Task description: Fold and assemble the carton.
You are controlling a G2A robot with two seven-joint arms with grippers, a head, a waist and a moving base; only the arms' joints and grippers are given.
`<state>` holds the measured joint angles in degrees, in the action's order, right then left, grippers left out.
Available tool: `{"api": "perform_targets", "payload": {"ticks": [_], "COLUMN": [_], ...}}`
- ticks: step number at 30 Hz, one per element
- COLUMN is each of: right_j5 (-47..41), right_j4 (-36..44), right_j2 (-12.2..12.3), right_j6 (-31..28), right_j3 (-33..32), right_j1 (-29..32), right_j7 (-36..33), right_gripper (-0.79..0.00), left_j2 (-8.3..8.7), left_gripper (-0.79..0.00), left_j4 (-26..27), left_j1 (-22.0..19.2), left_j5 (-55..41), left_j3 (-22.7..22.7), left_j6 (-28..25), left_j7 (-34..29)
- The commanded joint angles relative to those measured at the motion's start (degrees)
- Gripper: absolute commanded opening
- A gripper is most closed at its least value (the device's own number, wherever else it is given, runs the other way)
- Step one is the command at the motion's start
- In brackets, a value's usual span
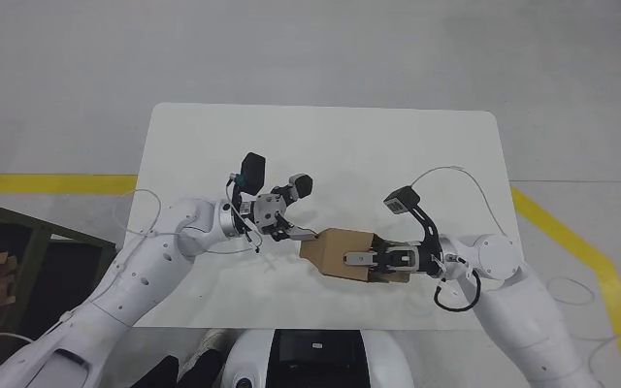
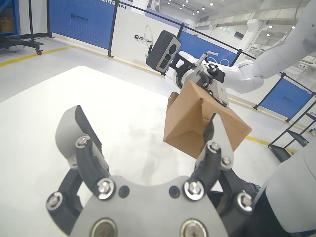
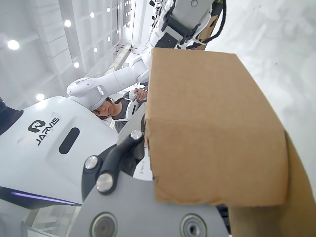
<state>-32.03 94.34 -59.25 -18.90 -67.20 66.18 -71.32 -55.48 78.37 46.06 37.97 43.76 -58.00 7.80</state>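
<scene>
The right gripper is clamped on one end of the brown carton, just below centre in the top view. It holds the carton tilted, seemingly off the white table, probably to steady it for the other arm. The left gripper stands wide apart. One fingertip rests against the carton's near face, centre right in its wrist view, and the other is well clear. This looks like a push to crease a flap, not a grasp.
</scene>
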Motion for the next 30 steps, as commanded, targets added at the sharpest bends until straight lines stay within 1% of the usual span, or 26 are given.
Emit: {"api": "perform_targets", "payload": {"ticks": [1, 14, 22, 30], "right_j5": [-0.2, -2.4, -5.5, -6.1], "right_j4": [0.1, 0.0, -0.5, -0.9], "right_j2": [0.0, -0.2, -0.3, -0.5], "right_j6": [0.0, 0.2, 0.0, 0.1], "right_j3": [0.1, 0.2, 0.1, 0.5], "right_j1": [0.0, -0.2, -0.1, -0.1], "right_j7": [0.0, 0.1, -0.7, -1.4], "right_gripper": [-0.785, -0.785, -0.785, -0.785], "left_j2": [-0.04, -0.02, -0.1, -0.15], "left_gripper": [0.0, 0.0, 0.0, 0.0], "left_j4": [0.1, 0.7, 0.0, -0.3], "left_j1": [-0.2, -0.4, -0.9, -1.2], "left_j5": [-0.2, 0.3, 0.9, 0.8], "left_j3": [-0.2, -2.0, -3.1, -4.2], "left_j6": [0.0, 0.0, 0.0, 0.0], "left_j7": [0.0, -0.3, -0.6, -1.2]}}
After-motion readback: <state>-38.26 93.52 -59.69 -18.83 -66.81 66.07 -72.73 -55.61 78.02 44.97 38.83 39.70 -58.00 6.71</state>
